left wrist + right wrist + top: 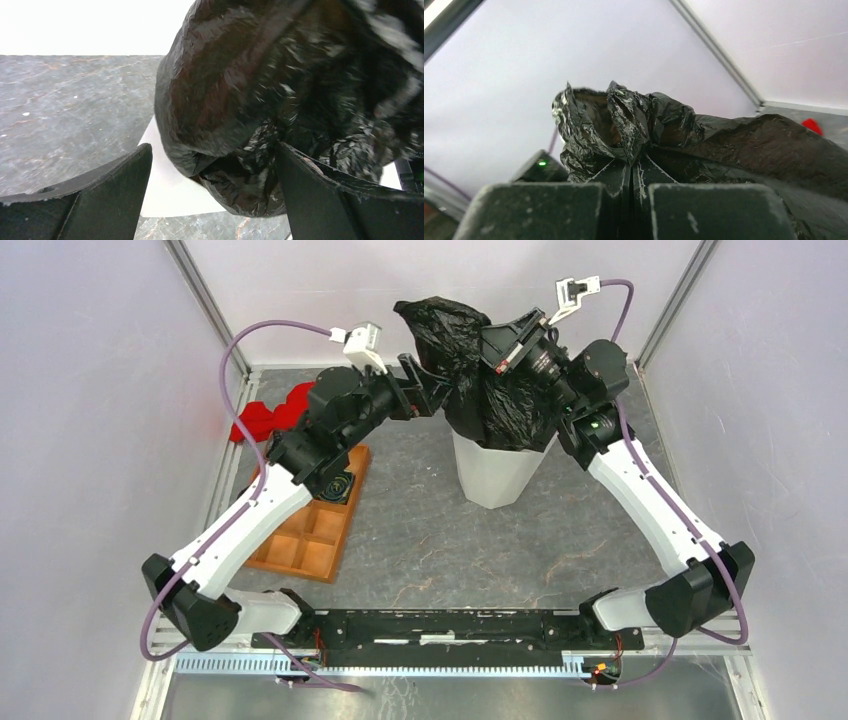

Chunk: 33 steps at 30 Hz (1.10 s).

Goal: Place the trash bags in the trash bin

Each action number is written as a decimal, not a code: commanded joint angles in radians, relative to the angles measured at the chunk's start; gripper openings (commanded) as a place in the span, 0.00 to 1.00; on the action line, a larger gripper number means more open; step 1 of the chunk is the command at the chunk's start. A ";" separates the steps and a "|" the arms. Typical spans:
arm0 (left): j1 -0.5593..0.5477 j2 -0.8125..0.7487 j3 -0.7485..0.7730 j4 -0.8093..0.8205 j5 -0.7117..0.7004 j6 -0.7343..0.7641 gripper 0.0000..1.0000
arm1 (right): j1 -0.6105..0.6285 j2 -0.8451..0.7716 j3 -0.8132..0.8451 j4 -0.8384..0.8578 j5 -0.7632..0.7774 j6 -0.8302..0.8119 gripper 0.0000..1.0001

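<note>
The right pincer pinches a fold of the black bag, hanging it over the white bin below. The left pincer gapes wide at the bulge ahead, probably to push it in.

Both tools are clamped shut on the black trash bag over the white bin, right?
Not quite: only the right tool is shut on the trash bag over the white bin. The left wrist view shows the left tool open, fingers spread apart.

Glossy, crinkled black plastic bag
</note>
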 commanded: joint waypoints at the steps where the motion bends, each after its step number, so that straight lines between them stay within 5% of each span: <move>1: 0.001 0.052 0.037 0.134 0.139 0.051 0.96 | -0.004 0.004 0.030 0.170 -0.076 0.151 0.01; 6: -0.031 0.153 0.066 0.265 0.205 0.044 0.81 | -0.004 -0.017 -0.019 0.241 -0.063 0.232 0.01; 13: -0.055 0.327 0.161 0.155 0.164 0.027 0.62 | -0.033 -0.038 -0.083 0.164 -0.068 0.145 0.01; 18: -0.054 0.219 0.090 0.134 0.139 0.074 0.72 | -0.078 -0.074 -0.143 0.023 -0.061 -0.026 0.01; 23: -0.050 0.091 0.041 0.020 0.056 0.145 0.88 | -0.080 -0.062 -0.030 -0.200 -0.037 -0.243 0.01; 26: -0.049 0.038 0.020 -0.066 0.004 0.161 0.97 | -0.080 -0.074 -0.016 -0.204 -0.040 -0.262 0.01; 30: -0.046 0.016 -0.010 -0.133 -0.045 0.140 0.94 | -0.080 -0.085 0.008 -0.193 -0.073 -0.234 0.01; 33: -0.046 -0.026 -0.047 -0.077 0.055 0.147 0.99 | -0.080 -0.102 -0.018 -0.133 -0.089 -0.163 0.01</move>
